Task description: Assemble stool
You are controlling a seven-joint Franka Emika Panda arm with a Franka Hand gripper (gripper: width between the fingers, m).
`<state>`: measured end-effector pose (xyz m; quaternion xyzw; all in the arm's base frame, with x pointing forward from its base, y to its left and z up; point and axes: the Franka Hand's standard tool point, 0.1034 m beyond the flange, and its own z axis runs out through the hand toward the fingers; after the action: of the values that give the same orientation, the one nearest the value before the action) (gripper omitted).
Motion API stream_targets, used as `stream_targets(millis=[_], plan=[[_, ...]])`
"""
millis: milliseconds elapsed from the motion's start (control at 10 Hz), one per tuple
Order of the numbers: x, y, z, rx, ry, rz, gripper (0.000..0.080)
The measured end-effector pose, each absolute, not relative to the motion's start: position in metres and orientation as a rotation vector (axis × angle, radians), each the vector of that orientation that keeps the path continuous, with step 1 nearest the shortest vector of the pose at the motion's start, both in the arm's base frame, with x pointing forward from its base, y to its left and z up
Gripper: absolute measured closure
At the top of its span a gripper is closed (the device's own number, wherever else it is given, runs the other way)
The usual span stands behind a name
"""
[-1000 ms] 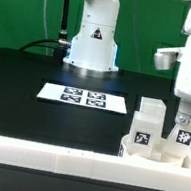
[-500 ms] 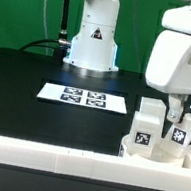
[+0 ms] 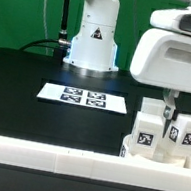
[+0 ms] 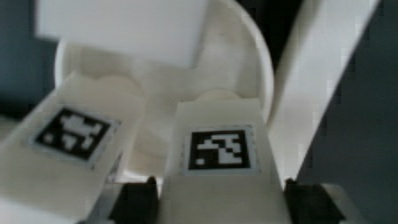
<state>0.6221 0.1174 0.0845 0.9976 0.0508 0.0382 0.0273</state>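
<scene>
Legs (image 3: 146, 133) stood up in the seat disc (image 3: 134, 151), and we saw our gripper (image 4: 217, 192) half shut around one leg (image 4: 221, 140), straight above its socket.

The robot's base (image 3: 95, 38) is white and rounded, with a black triangle mark on its front. A black cable (image 3: 63, 12) runs beside it. The arm's wrist housing (image 3: 175, 52) is a smooth white block with grey edges.

My far camera looks bright and even, with soft shadows on the dark table (image 3: 27, 71). My wrist camera is blurry and dimmer.
</scene>
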Motion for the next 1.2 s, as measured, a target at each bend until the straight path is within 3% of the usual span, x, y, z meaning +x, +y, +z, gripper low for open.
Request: stream_targets(millis=[1200], plan=[[0.6199,0.1205,0.0836,2.833,-1.494,0.104,0.0462]])
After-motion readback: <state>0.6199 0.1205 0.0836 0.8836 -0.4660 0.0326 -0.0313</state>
